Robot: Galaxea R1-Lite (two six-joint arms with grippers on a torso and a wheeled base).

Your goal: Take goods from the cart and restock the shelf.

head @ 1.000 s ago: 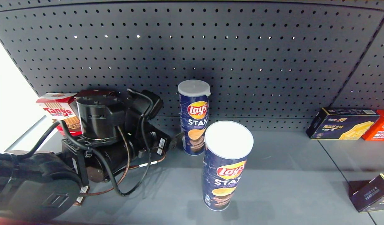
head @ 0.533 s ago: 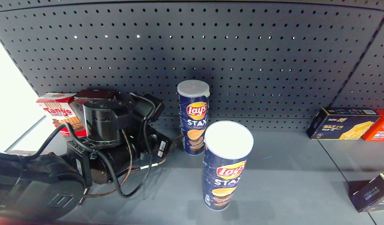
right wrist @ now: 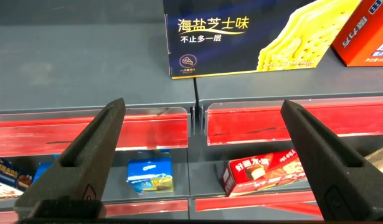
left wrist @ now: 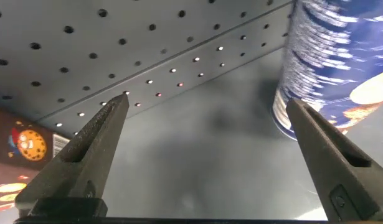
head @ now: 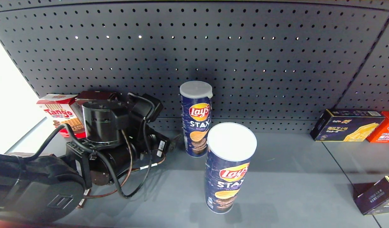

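Two tall dark blue chip cans stand on the grey shelf (head: 292, 177): the back can (head: 196, 118) near the pegboard wall and the front can (head: 229, 167) closer to me. My left arm lies on the shelf at the left, its gripper (head: 175, 142) just left of the back can's base. In the left wrist view the left gripper (left wrist: 208, 102) is open and holds nothing, with that can (left wrist: 331, 68) beside one fingertip. My right gripper (right wrist: 203, 104) is open and bare, facing a lower shelf front with a dark blue cracker box (right wrist: 253, 37).
A wafer box (head: 59, 114) and a dark red box (head: 96, 94) stand behind the left arm. A dark blue box (head: 346, 129) and an orange box (head: 384, 130) sit at the right, another dark box (head: 376, 194) nearer. Bare shelf lies between cans and boxes.
The left arm first shifted slightly toward the back can, then drew back a little to the left. Both cans stayed put.
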